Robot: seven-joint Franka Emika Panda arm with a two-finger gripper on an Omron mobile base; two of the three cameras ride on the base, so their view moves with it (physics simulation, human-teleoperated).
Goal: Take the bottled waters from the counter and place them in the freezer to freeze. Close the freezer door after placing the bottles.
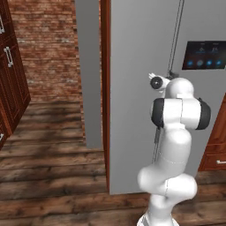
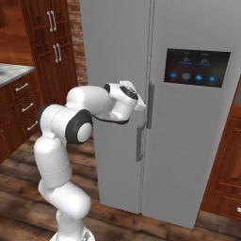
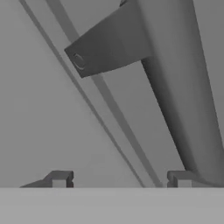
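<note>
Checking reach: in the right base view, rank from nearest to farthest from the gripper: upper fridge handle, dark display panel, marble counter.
1. Upper fridge handle, right beside the gripper.
2. Dark display panel, up on the right door.
3. Marble counter, far left.

- The freezer door [image 2: 117, 94] forms the left half of the fridge front, shut flush against the wider door [image 2: 197, 132] on its right.
- A display panel [image 2: 196, 67] sits high on the wider door.
- Two vertical handles flank the seam: the freezer door's handle [image 2: 139, 143] lower left, the other handle [image 2: 150, 105] higher right.
- The gripper [image 3: 120, 177] is close up at the handles.
- The counter [image 2: 13, 73] lies far left, with tall cabinets [image 2: 49, 42] behind it.
</note>
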